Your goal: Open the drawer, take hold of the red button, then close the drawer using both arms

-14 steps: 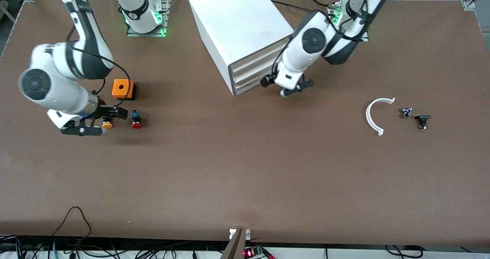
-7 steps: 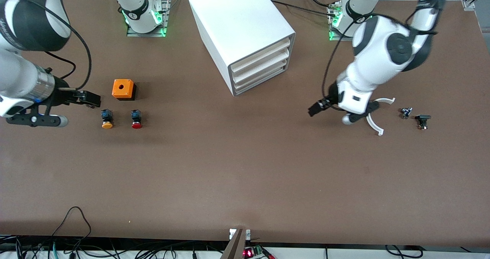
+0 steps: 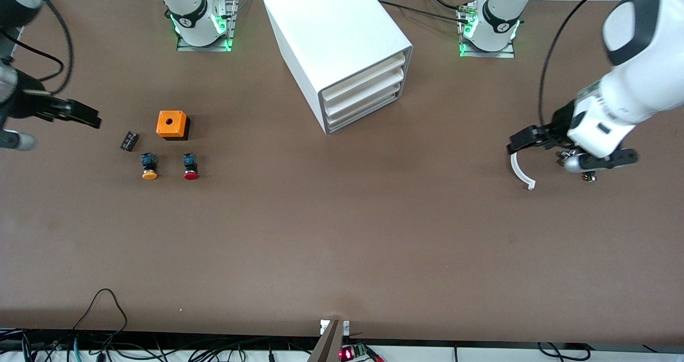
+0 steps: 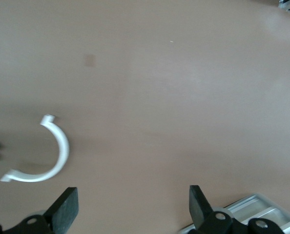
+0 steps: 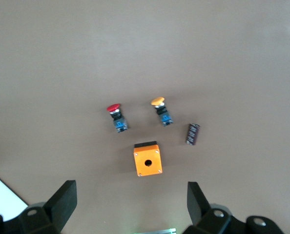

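The white cabinet point(image 3: 331, 25) stands mid-table near the bases, with all three drawers pushed in; the lowest drawer point(image 3: 362, 110) is shut. The red-capped button point(image 3: 191, 168) point(image 5: 116, 117) lies on the table toward the right arm's end, beside a yellow-capped one point(image 3: 149, 168) point(image 5: 160, 109). My right gripper point(image 3: 61, 132) point(image 5: 130, 202) hangs open and empty above the table's end, well off from both buttons. My left gripper point(image 3: 539, 155) point(image 4: 130, 207) is open and empty over the white arc at the left arm's end.
An orange box with a hole point(image 3: 172, 124) point(image 5: 148, 159) and a small dark block point(image 3: 129, 140) point(image 5: 192, 133) lie near the buttons. A white arc piece point(image 3: 521, 172) point(image 4: 52, 156) and small dark parts point(image 3: 589, 176) sit under the left gripper.
Both arms have swung outward: the left gripper from the cabinet's front to over the white arc, the right gripper from over the yellow button toward the table's end. The small dark block now shows.
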`<state>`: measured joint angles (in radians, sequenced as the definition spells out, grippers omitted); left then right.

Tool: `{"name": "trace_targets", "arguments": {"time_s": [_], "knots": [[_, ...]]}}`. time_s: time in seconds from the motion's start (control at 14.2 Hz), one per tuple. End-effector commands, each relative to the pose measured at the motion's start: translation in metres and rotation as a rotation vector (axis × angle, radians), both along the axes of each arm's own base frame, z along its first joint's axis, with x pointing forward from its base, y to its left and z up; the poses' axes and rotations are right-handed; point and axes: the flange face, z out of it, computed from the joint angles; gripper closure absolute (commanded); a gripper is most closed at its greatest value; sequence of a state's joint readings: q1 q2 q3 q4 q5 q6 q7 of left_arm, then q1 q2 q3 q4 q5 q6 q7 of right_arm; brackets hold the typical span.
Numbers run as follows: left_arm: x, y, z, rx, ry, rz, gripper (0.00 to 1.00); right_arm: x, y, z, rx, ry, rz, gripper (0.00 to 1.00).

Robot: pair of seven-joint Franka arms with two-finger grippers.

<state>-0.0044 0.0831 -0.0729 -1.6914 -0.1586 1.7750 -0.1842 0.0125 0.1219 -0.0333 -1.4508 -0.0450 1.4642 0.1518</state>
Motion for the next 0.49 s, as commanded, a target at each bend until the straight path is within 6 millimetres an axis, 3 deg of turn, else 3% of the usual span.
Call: {"name": "trace_targets", "arguments": {"time_s": [0.0, 0.14, 0.28, 0.42], "knots": [[-0.021, 0.023, 0.028, 0.104, 0.001, -0.131, 0.0, -0.032, -0.027, 0.013, 0.004, -0.007, -0.048, 0.0], [-0.026, 0.031, 0.038, 0.166, -0.017, -0.205, 0.0, -0.045, -0.028, 0.018, 0.007, -0.026, -0.048, 0.0], [-0.027, 0.051, 0.055, 0.172, -0.05, -0.242, 0.0, -0.056, -0.028, 0.021, 0.005, -0.035, -0.045, 0.0], [-0.028, 0.074, 0.059, 0.165, -0.062, -0.282, 0.0, -0.059, -0.028, 0.021, 0.011, -0.049, 0.016, 0.0]]}}
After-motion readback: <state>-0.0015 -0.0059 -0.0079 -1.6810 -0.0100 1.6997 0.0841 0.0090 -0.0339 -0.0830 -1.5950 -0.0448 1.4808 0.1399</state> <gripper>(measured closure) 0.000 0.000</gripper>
